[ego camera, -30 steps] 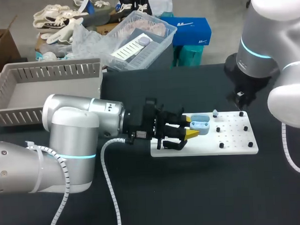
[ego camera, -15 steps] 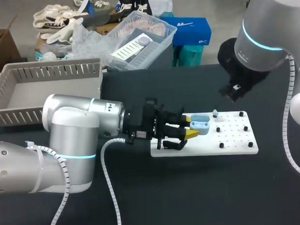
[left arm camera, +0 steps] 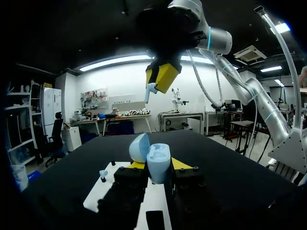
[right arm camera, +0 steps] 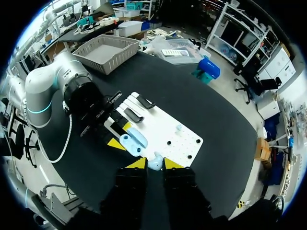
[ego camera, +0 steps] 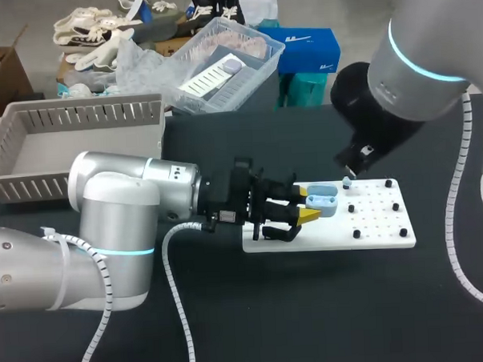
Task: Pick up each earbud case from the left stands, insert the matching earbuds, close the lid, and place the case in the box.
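Observation:
My left gripper (ego camera: 307,203) is shut on a light blue earbud case (ego camera: 326,200) and holds it level over the left part of the white pegboard (ego camera: 380,223). In the left wrist view the case (left arm camera: 158,163) sits between my fingers with its lid (left arm camera: 139,147) swung up. My right gripper (ego camera: 351,166) hangs above the board just right of the case. It is shut on a small light blue earbud (right arm camera: 154,160), which also shows under its yellow tips in the left wrist view (left arm camera: 150,92). Another earbud (right arm camera: 178,128) stands on the board.
A grey slatted basket (ego camera: 32,158) stands at the table's back left. Black stands (right arm camera: 136,108) sit on the board's left end, next to my left gripper. Short black pegs (ego camera: 356,234) dot the board's right half.
My right arm has swung left and up from the board's far right edge to just above the open case. The left arm and the case have stayed put.

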{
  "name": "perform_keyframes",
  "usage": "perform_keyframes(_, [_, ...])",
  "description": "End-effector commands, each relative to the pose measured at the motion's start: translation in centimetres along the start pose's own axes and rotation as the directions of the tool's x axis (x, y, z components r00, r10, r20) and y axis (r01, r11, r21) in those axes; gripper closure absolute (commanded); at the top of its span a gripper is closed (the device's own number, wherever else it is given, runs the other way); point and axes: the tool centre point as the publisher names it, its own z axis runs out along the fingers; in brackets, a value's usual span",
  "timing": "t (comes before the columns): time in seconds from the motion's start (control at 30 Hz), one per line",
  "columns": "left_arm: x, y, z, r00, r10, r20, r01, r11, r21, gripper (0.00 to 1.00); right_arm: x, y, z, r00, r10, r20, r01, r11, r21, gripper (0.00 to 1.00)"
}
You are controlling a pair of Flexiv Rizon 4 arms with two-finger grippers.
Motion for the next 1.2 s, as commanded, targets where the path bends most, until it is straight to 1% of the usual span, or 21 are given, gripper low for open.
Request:
perform_keyframes(0.03, [0.0, 0.0, 0.0, 1.0, 0.001, 0.001, -0.001, 1.0, -0.003, 1.0, -0.2, 1.2, -0.5, 0.999, -0.007, -0.041, 0.007, 1.0, -0.016, 1.0])
perform_keyframes(0.3, [0.0, 0.0, 0.0, 1.0, 0.001, 0.001, -0.001, 1.0, -0.003, 1.0, 0.9, 3.2, -0.4, 0.995, -0.028, -0.099, 0.022, 0.998, -0.059, 1.0])
perform_keyframes(0.33, [0.0, 0.0, 0.0, 1.0, 0.001, 0.001, -0.001, 1.0, -0.003, 1.0, 1.1, 3.2, -0.3, 0.995, -0.021, -0.1, 0.012, 0.997, -0.082, 1.0])
perform_keyframes(0.93, [0.0, 0.0, 0.0, 1.0, 0.001, 0.001, -0.001, 1.0, -0.003, 1.0, 1.1, 3.2, -0.3, 0.995, -0.021, -0.1, 0.012, 0.997, -0.082, 1.0])
perform_keyframes(0.97, [0.0, 0.0, 0.0, 1.0, 0.001, 0.001, -0.001, 1.0, -0.003, 1.0, 0.3, 3.0, -0.2, 0.994, 0.004, -0.114, -0.015, 0.995, -0.099, 1.0])
perform_keyframes(1.03, [0.0, 0.0, 0.0, 1.0, 0.001, 0.001, -0.001, 1.0, -0.003, 1.0, -0.4, 2.9, 0.0, 0.987, 0.053, -0.153, -0.07, 0.992, -0.107, 1.0])
perform_keyframes(1.07, [0.0, 0.0, 0.0, 1.0, 0.001, 0.001, -0.001, 1.0, -0.003, 1.0, -0.6, 3.1, 0.0, 0.984, 0.083, -0.155, -0.102, 0.988, -0.12, 1.0])
perform_keyframes(1.1, [0.0, 0.0, 0.0, 1.0, 0.001, 0.001, -0.001, 1.0, -0.003, 1.0, -0.6, 3.2, 0.1, 0.979, 0.12, -0.165, -0.139, 0.984, -0.112, 1.0])
perform_keyframes(1.17, [0.0, 0.0, 0.0, 1.0, 0.001, 0.001, -0.001, 1.0, -0.003, 1.0, -0.5, 3.3, 0.2, 0.964, 0.219, -0.153, -0.237, 0.965, -0.109, 1.0])
perform_keyframes(1.2, [0.0, 0.0, 0.0, 1.0, 0.001, 0.001, -0.001, 1.0, -0.003, 1.0, -0.3, 3.3, 0.2, 0.954, 0.25, -0.164, -0.27, 0.957, -0.11, 1.0])
